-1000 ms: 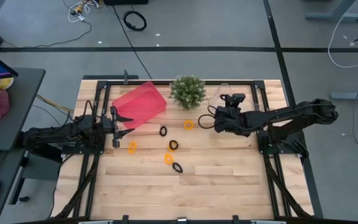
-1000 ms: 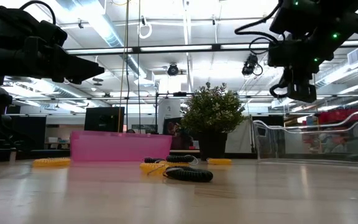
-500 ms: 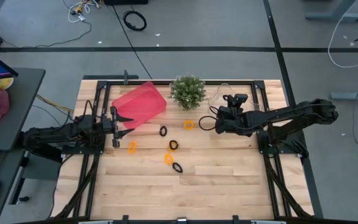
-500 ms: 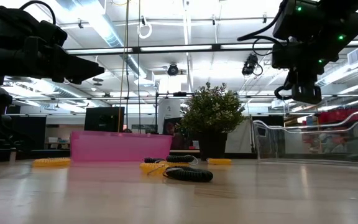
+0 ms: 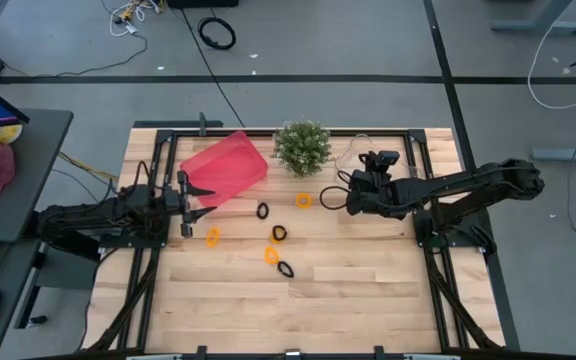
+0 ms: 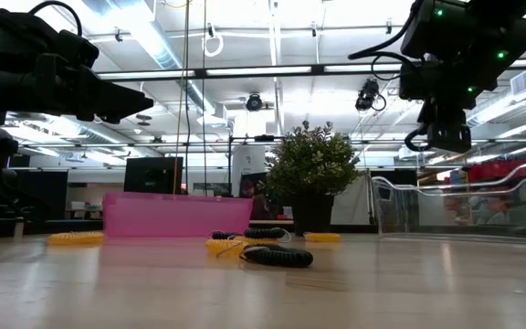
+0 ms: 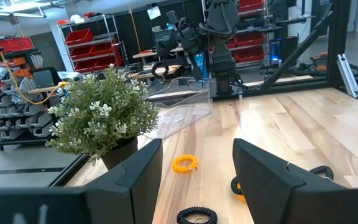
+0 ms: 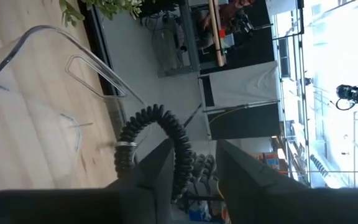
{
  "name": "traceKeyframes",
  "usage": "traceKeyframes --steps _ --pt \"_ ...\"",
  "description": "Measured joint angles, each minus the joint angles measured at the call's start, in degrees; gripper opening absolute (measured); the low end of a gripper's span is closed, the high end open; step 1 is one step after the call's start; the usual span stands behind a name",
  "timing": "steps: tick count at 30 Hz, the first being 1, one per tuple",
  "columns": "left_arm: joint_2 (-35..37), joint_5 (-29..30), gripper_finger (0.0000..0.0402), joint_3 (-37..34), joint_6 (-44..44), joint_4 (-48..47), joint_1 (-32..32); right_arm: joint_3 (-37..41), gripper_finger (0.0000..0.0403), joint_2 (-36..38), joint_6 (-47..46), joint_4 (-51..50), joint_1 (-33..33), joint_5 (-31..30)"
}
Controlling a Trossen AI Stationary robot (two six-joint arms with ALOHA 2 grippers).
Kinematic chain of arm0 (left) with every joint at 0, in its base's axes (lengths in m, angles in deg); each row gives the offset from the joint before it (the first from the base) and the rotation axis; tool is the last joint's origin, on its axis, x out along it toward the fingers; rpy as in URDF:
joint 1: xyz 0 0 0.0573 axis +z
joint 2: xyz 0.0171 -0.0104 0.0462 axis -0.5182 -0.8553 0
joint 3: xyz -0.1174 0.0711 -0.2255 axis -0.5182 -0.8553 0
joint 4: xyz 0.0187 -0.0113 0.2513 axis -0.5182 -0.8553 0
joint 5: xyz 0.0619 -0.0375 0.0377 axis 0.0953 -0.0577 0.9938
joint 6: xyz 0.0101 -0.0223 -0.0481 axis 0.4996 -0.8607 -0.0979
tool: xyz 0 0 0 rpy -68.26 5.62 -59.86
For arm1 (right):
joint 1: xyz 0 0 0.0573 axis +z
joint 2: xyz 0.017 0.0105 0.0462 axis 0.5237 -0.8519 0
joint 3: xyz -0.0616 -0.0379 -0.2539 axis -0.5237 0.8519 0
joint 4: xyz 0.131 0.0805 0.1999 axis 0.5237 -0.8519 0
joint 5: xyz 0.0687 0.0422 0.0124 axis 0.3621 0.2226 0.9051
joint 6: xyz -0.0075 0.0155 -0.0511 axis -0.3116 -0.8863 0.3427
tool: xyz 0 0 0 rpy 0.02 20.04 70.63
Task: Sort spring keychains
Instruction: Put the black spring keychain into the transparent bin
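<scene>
My right gripper [image 5: 351, 196] [image 6: 446, 139] is opening on a black spring keychain [image 8: 164, 138], in the air above a clear plastic tray [image 6: 464, 203] [image 8: 39, 81] right of the potted plant [image 5: 302, 147]. My left gripper [image 5: 189, 196] [image 7: 197, 180] waits open at the table's left, beside a pink bin [image 5: 226, 167]. Loose keychains lie flat on the wood: orange ones [image 5: 303, 201] [image 5: 213, 236] [image 5: 271, 255] and black ones [image 5: 263, 211] [image 5: 279, 233] [image 5: 286, 269]. My right gripper has the black spring keychain between its two fingers, which point nearly level. The coil's arc [image 8: 178, 140] bows out past the fingertips, with its metal ring end [image 8: 124, 150] to one side. It is lifted clear, over the clear tray.
The plant stands at the far middle of the table, between the pink bin and the clear tray. Black frame rails run along the table's edges. Bare wood lies toward the near edge [image 5: 298, 310].
My right gripper, now opening on the black keychain, has drifted a little toward the table's right edge over the clear tray, then held still. The left arm and the loose keychains have not moved.
</scene>
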Motion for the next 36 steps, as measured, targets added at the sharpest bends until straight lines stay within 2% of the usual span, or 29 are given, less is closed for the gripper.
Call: traceKeyframes --steps 10,12,16,23,28,36 --pt "0.02 0.0 0.02 -0.02 -0.02 -0.02 0.0 -0.01 0.0132 0.0 -7.69 0.18 -0.01 1.91" --pt "0.02 0.0 0.02 -0.02 0.0 0.0 0.0 -0.01 0.0132 0.01 -10.06 0.2 -0.49 5.47" --pt "0.01 0.01 0.02 -0.01 0.0 -0.01 0.01 -0.01 0.0132 0.02 -12.71 0.14 -3.79 17.22" --pt "0.01 0.0 0.02 0.0 0.0 -0.02 0.01 -0.01 0.0133 0.02 -19.34 -2.13 -8.4 29.24" --pt "0.02 0.0 0.02 0.0 0.0 -0.02 0.01 -0.01 0.0133 0.02 -18.04 -1.12 -9.16 35.12" --pt "0.02 0.0 0.02 0.0 0.0 -0.02 0.01 -0.01 0.0133 0.02 -10.33 7.45 -8.34 48.09"
